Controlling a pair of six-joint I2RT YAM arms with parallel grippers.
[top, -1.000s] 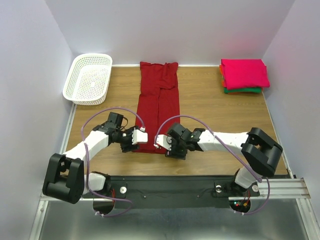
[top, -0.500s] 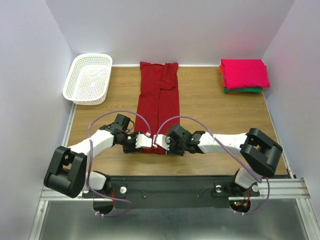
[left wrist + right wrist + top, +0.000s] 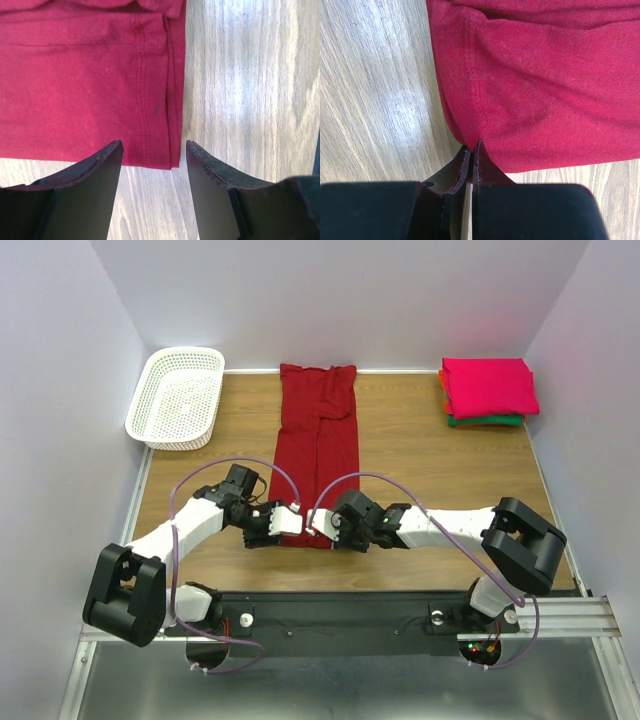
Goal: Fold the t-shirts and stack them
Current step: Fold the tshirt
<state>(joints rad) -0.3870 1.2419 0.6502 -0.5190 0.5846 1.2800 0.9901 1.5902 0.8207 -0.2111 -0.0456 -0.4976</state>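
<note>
At 10 o'clock on the table point(image 3: 420, 460) you have the only container, a white lattice basket point(image 3: 137, 412), with its lattice floor in plain sight.

The largest cloth is the crimson t-shirt point(image 3: 318, 440), folded into a long strip that lies flat from 12 o'clock down the middle of the table, its hem at the 6 o'clock end. At 2 o'clock, well apart from it, is a folded stack: the pink t-shirt point(image 3: 488, 385) on top, the orange t-shirt point(image 3: 441, 395) showing as a sliver under it, and the green t-shirt point(image 3: 485, 421) at the bottom. Nothing lies between the strip and that stack but bare wood.

Both arms meet at the hem. Your left claw point(image 3: 288, 521) has its jaws apart, and the left corner of the hem sits between the fingertips, which do not grip it. Your right claw point(image 3: 322, 524) has its jaws together, clamped on the edge of the crimson t-shirt at the right corner of the hem.

Count: one basket, four t-shirts, three of them stacked, and two claws.
</note>
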